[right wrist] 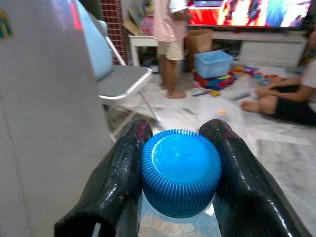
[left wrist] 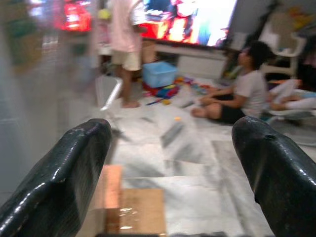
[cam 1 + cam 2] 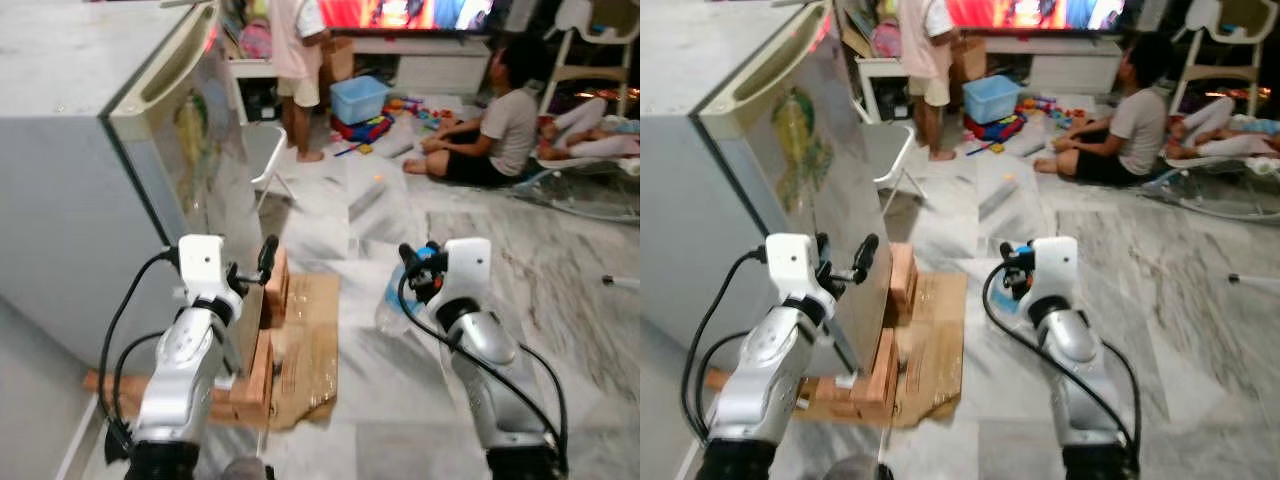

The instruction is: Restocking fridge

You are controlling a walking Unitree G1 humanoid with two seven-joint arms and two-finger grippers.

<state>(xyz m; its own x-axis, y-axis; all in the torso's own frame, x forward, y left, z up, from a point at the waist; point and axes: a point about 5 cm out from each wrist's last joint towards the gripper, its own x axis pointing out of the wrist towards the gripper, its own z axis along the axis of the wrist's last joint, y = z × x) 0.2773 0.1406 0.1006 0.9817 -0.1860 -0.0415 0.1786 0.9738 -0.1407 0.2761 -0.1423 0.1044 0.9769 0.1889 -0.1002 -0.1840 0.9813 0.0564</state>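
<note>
A grey fridge (image 3: 70,210) stands at my left with its door (image 3: 205,160) shut. My left gripper (image 3: 252,268) is raised close to the door's front edge, and in the left wrist view its fingers (image 2: 64,173) stand wide apart with nothing between them. My right gripper (image 3: 415,265) is held out over the marble floor, shut on the neck of a clear plastic bottle (image 3: 392,305). The bottle's ribbed blue cap (image 1: 180,170) sits between the two black fingers (image 1: 118,177) in the right wrist view.
Wooden blocks and flattened cardboard (image 3: 305,340) lie at the fridge's foot. A folding chair (image 3: 262,150) stands just beyond the door. A person (image 3: 295,60) stands by a blue bin (image 3: 358,98); another (image 3: 495,125) sits on the floor among toys.
</note>
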